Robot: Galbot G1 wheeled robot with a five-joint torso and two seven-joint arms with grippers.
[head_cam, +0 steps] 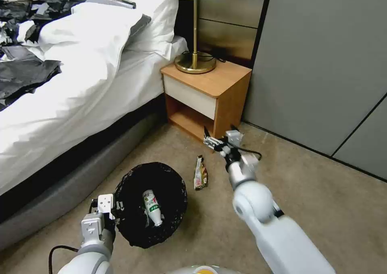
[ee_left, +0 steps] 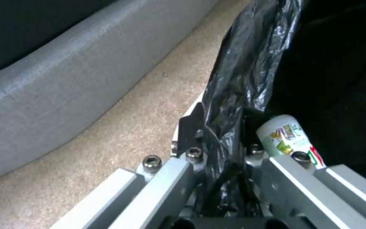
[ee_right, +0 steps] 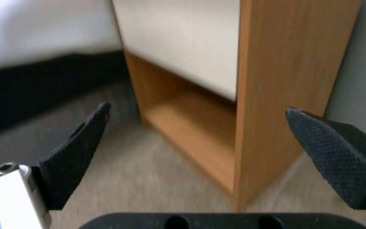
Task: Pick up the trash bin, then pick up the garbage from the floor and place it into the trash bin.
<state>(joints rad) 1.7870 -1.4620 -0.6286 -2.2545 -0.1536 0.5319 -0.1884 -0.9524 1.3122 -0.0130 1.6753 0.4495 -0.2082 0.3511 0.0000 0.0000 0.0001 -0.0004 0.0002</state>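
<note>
- The bed (head_cam: 80, 88) with white covers lies to the left of the trash bin (head_cam: 151, 203), its grey padded base running close along the bin's left side.
- The left pincer (head_cam: 113, 209) sits at the bin's left rim, its jaws clamped together on the rim and the black bag (ee_left: 233, 95) folded over it; the left wrist view shows bag plastic bunched between the metal fingers (ee_left: 166, 178).
- The trash bin stands on the beige carpet, and a white plastic bottle (head_cam: 152, 207) with a green-and-white label lies inside it on the black liner.
- A snack wrapper (head_cam: 200, 172), yellow and brown, lies on the floor just right of the bin, apart from it.
- The right pincer (head_cam: 219, 139) hangs above the floor beyond the wrapper and right of the bin, near the bottom front corner of the nightstand (head_cam: 209, 96), its black pads (ee_right: 335, 156) spread wide apart and holding nothing.
- A lamp (head_cam: 195, 28) with a brass base stands on the nightstand, well beyond the bin.
</note>
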